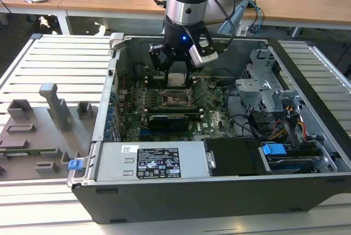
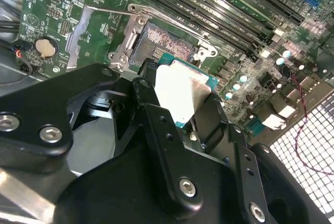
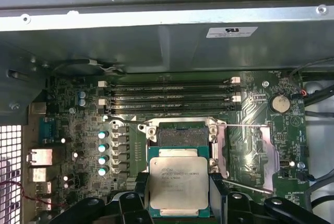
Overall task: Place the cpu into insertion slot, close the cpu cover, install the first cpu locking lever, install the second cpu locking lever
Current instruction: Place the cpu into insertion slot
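My gripper [image 1: 177, 73] is inside the open computer case, shut on the cpu [image 1: 176, 79], a flat square chip with a silvery top. The chip is clamped by two opposite edges between black fingers [image 3: 216, 187] and hangs a little above the motherboard, tilted in the second wrist view [image 2: 180, 85]. The insertion slot [image 3: 181, 134] lies open with a dark centre just beyond the chip [image 3: 178, 182]; in the exterior view the slot [image 1: 174, 101] is slightly in front of the gripper. Thin metal lever rods [image 3: 128, 123] stick out beside the slot. I cannot tell the cpu cover apart from the slot's frame.
Long black memory slots [image 3: 167, 96] run beside the socket, towards the case wall [image 3: 156, 46]. A power supply [image 1: 151, 161] and a drive bay with cables [image 1: 274, 120] crowd the case's front and right. A grey fixture tray [image 1: 38, 131] lies outside on the exterior view's left.
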Motion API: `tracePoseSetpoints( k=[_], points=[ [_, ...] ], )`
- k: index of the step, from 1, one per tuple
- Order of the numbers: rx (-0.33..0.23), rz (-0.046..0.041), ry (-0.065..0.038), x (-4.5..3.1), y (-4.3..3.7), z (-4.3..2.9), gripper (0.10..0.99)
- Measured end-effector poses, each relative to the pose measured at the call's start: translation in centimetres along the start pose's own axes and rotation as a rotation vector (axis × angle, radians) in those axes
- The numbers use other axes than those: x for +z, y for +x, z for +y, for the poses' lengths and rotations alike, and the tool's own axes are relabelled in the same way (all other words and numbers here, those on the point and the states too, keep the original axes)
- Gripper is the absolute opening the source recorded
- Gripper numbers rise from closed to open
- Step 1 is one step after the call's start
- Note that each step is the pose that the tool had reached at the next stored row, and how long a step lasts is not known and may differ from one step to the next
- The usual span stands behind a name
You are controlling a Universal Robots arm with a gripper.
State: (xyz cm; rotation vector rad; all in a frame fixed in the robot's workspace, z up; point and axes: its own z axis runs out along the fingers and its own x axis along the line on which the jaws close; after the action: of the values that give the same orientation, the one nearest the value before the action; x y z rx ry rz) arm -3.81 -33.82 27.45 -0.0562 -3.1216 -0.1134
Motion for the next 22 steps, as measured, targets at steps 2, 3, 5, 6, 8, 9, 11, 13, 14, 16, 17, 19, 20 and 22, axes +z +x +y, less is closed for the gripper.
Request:
tracePoseSetpoints(
  k=[2, 3, 5, 6, 8, 9, 11, 13, 14, 16, 17, 19, 20, 22],
  points=[
    [0.0, -0.0001, 0.003, 0.15, 0.0, 0.05, 0.541],
    [0.0, -0.0001, 0.004, 0.23, -0.01, 0.07, 0.541],
    [0.0, -0.0002, 0.006, 0.48, -0.01, 0.11, 0.541],
    [0.0, -0.0002, 0.007, 0.6, -0.02, 0.1, 0.541],
    [0.0, -0.0002, 0.007, 0.96, -0.02, 0.08, 0.541],
    [0.0, -0.0003, 0.008, 1.11, -0.02, 0.07, 0.541],
    [0.0, -0.0003, 0.008, 1.59, -0.03, 0.05, 0.541],
    [0.0, -0.0003, 0.008, 1.9, -0.04, 0.03, 0.541],
    [0.0, -0.0003, 0.008, 1.98, -0.04, 0.02, 0.541],
    [0.0, -0.0002, 0.009, 2.03, -0.04, 0.02, 0.541],
    [0.0, -0.0003, 0.009, 2.04, -0.04, 0.02, 0.541],
    [0.0, -0.0003, 0.009, 2.04, -0.04, 0.02, 0.541],
    [0.0, -0.0003, 0.009, 2.04, -0.04, 0.02, 0.541],
    [0.0, -0.0003, 0.009, 2.05, -0.04, 0.02, 0.541]
  ],
)
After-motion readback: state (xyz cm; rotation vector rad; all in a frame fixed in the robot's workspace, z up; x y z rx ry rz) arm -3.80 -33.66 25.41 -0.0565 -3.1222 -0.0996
